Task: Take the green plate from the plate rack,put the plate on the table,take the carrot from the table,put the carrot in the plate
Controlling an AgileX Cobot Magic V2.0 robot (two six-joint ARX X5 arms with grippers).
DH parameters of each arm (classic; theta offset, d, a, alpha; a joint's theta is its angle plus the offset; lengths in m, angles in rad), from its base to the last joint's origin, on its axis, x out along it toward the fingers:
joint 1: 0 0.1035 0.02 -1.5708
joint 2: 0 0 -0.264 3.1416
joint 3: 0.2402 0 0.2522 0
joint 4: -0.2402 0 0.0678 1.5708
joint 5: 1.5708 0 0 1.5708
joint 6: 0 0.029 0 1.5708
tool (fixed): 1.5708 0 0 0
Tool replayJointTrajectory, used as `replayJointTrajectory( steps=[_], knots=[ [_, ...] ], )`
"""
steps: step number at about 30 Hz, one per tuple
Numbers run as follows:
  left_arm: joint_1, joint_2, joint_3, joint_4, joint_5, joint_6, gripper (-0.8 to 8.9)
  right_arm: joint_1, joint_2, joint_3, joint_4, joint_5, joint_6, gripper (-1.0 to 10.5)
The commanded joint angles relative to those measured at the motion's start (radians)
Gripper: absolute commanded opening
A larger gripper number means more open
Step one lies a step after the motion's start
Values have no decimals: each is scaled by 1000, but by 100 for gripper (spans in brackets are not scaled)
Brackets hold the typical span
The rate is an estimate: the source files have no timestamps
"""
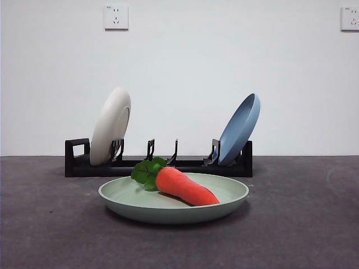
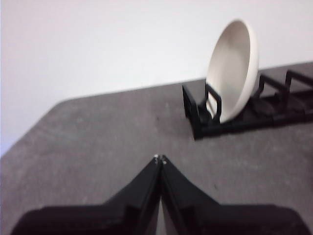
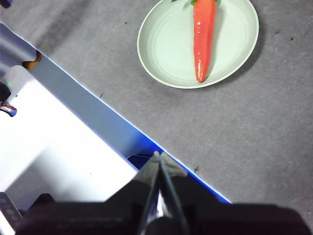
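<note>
The green plate [image 1: 224, 197] lies flat on the table [image 1: 303, 224] in front of the plate rack [image 1: 190, 166]. The carrot [image 1: 185, 186] lies in the plate, its green leaves toward the rack. The right wrist view shows the plate [image 3: 166, 46] and the carrot [image 3: 204, 36] from above. My right gripper [image 3: 159, 155] is shut and empty, high over the table's edge, away from the plate. My left gripper [image 2: 160, 158] is shut and empty above the table, short of the rack's loop end [image 2: 200, 120]. Neither gripper shows in the front view.
A cream-white plate [image 1: 110, 126] leans in the rack's left slot and shows in the left wrist view [image 2: 234, 68]. A blue plate [image 1: 240, 129] leans at the rack's right end. The table's edge [image 3: 122, 122] and the robot's white base [image 3: 54, 142] lie below my right gripper.
</note>
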Motion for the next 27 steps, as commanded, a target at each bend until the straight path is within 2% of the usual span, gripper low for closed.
replayJointTrajectory(
  steps=[1,3,27],
  knots=[
    [3,-3,-13,-63,5,-18,-3,3,0,-4,5,3,2,1],
    [3,-3,-13,-126,5,-25,-3,3,0,-4,5,3,2,1],
    [2,-3,-12,-113,3,-29,-3,2,-1,-4,5,3,-3,1]
  ],
)
